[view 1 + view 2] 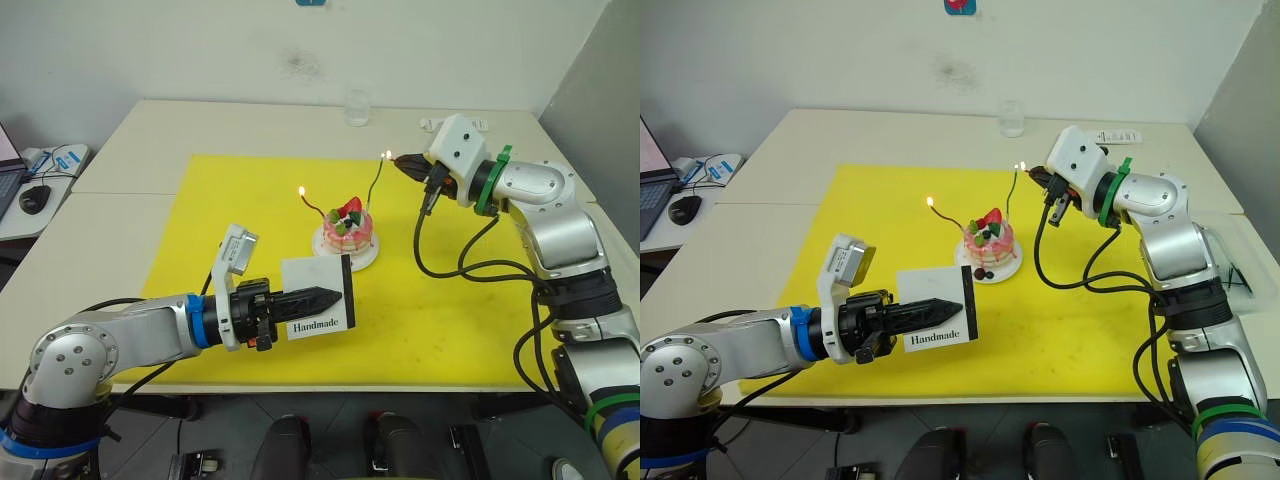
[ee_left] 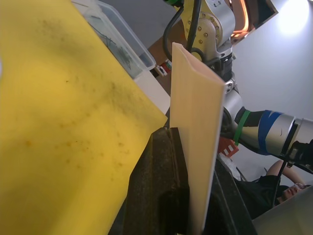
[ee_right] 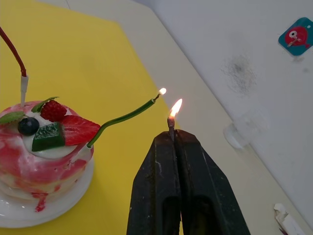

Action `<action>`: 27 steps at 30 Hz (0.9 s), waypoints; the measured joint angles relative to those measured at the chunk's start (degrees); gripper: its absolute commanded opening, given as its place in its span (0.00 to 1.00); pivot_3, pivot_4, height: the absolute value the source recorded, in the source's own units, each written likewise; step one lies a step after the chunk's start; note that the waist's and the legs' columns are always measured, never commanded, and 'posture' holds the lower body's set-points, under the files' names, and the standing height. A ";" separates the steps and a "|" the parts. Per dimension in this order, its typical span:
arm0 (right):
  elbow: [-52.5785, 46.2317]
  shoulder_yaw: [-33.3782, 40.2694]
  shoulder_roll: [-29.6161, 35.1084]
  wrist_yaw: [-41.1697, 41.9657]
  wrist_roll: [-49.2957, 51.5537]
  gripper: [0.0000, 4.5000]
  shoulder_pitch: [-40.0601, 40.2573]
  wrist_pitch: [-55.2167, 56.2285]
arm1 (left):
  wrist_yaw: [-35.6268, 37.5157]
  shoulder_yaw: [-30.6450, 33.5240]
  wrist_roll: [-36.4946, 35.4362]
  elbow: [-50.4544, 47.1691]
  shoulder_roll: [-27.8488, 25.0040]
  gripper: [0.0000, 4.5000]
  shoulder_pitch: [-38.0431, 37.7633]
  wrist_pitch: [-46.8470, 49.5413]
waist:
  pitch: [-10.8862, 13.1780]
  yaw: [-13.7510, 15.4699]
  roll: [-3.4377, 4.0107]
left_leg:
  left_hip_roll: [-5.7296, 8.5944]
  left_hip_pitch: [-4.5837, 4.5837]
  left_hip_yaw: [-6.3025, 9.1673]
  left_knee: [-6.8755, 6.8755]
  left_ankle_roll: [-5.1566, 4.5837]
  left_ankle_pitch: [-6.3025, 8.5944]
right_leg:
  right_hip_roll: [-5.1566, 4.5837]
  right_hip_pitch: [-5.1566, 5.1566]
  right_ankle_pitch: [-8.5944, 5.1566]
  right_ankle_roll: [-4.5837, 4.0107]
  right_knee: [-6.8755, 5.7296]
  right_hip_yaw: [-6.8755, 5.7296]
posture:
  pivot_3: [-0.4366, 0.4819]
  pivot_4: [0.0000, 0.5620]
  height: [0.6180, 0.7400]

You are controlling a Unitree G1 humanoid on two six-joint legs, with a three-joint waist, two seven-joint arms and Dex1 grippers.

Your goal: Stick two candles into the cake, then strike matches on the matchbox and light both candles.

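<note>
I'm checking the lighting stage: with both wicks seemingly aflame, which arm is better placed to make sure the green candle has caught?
The right. Its pincer holds a burning match beside the green candle tip, which shows a small flame. The left pincer is busy holding the matchbox in front of the cake.

Yellow mat (image 1: 250, 200), clear glass (image 1: 358, 107)

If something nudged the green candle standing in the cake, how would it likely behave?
The green candle is very thin and already leans far sideways from the cake, so it probably flexes rather than resists. Seated only in soft topping, it could tip out easily. Its tip carries a small flame, so a nudge might put that out.
</note>
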State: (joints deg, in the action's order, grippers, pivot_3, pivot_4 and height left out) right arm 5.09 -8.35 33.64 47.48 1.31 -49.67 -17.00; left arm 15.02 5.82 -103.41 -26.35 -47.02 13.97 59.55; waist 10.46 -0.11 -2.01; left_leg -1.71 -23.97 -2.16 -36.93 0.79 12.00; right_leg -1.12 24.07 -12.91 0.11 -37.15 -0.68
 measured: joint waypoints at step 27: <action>-20.31 27.94 11.05 -18.29 2.02 0.01 31.08 -28.14 | 8.38 -5.58 19.72 -4.86 7.42 0.00 1.98 -2.76 | 0.00 0.21 0.01 | 0.08 0.00 -0.13 -0.01 0.00 0.00 | 0.04 -0.01 -0.12 -0.19 0.05 0.10 | 0.48 0.27 1.00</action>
State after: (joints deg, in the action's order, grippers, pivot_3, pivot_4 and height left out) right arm -15.22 19.59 44.69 29.19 3.33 -18.59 -45.13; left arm 23.40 0.24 -83.69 -31.20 -39.60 15.95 56.79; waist 10.46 0.10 -2.00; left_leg -1.63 -23.97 -2.29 -36.93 0.79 12.00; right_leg -1.08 24.06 -13.03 -0.09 -37.10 -0.59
